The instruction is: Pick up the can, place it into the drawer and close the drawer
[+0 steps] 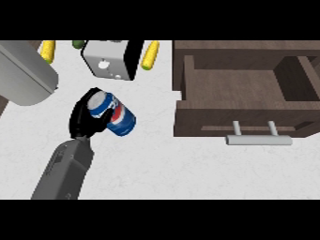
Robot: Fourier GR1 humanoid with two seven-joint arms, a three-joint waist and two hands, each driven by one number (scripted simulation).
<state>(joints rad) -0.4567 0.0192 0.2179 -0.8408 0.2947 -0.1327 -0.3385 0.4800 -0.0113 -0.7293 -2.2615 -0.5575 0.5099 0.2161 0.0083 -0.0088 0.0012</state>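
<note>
A blue, red and white can (118, 115) sits tilted over the white counter, left of the middle. My left hand (85, 115) is curled round it from the left side, fingers wrapping over its top end. The grey forearm (64, 171) comes in from the lower left. To the right, the dark wooden drawer (245, 115) stands pulled open, its inside bare, with a grey bar handle (258, 139) on its front. The can is well left of the drawer. My right hand shows nowhere.
A large grey rounded object (17, 70) fills the upper left. A white and black appliance (110, 58) stands at the back, with a yellow corn cob (150, 54) to its right and another yellow corn cob (48, 50) to its left. White counter (176, 164) spreads across the front.
</note>
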